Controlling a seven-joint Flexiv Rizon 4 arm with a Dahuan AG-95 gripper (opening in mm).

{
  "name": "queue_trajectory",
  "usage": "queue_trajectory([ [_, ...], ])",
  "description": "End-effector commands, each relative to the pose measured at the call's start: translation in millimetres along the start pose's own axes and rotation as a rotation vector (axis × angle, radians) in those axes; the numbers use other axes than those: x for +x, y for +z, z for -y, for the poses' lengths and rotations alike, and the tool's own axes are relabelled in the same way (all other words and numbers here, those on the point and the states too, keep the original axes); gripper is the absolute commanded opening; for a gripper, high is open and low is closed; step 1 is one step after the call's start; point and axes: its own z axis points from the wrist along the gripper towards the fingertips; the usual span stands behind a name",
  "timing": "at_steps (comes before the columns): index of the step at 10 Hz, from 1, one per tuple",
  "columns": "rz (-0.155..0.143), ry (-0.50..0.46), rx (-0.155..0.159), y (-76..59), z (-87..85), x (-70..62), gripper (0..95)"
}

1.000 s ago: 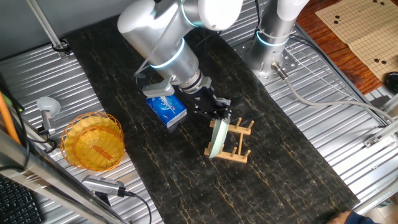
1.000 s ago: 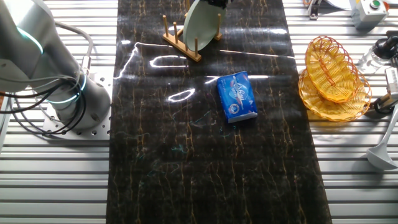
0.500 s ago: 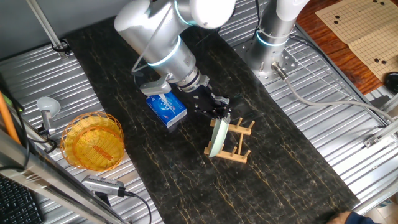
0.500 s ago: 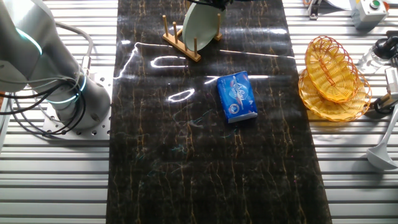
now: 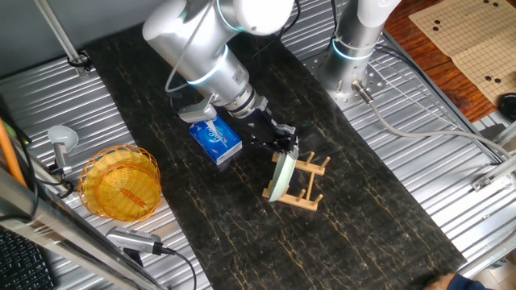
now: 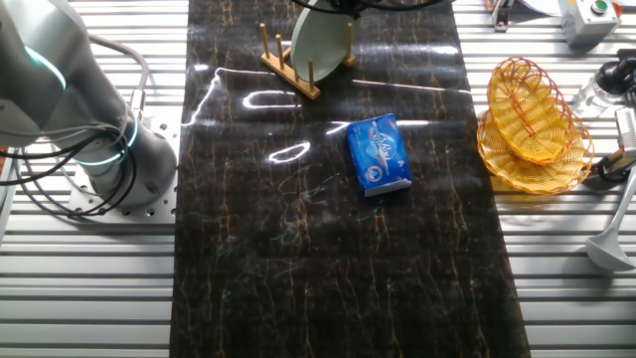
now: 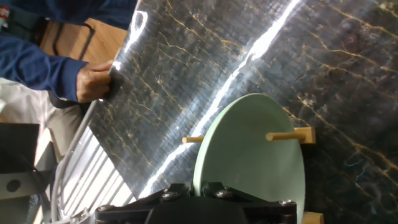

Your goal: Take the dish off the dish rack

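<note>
One pale mint-green round dish [image 5: 281, 176] stands on edge in one small light-wood pegged dish rack [image 5: 302, 184], the black two-finger gripper [image 5: 287, 150] clenched on its top rim. One blue packet [image 5: 216, 138] lies near, at ten o'clock of the rack. One yellow woven basket [image 5: 121, 182] sits well apart at nine o'clock, off the dark marbled mat [image 5: 363, 217].

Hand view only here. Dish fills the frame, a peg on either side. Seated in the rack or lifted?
Observer: Seated, as far as I can tell. In one fixed view the dish stands on edge in the dish rack, lower edge down at the rack's base.
Operator: End effector on the rim?
Observer: The end effector is at the dish's top edge. The hand view shows it is closed.
Operator: Anything nearby?
Observer: A blue packet lies flat on the mat, apart from the rack. A yellow basket sits farther off, past the mat's edge.
</note>
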Motion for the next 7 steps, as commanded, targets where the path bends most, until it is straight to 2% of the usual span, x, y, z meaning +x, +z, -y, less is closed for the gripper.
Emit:
queue_trajectory([
  [1, 0.002, 0.005, -0.008, -0.5, -0.5, -0.6, 0.0],
  [7, 0.019, 0.016, -0.057, -2.5, -1.6, 0.7, 0.0],
])
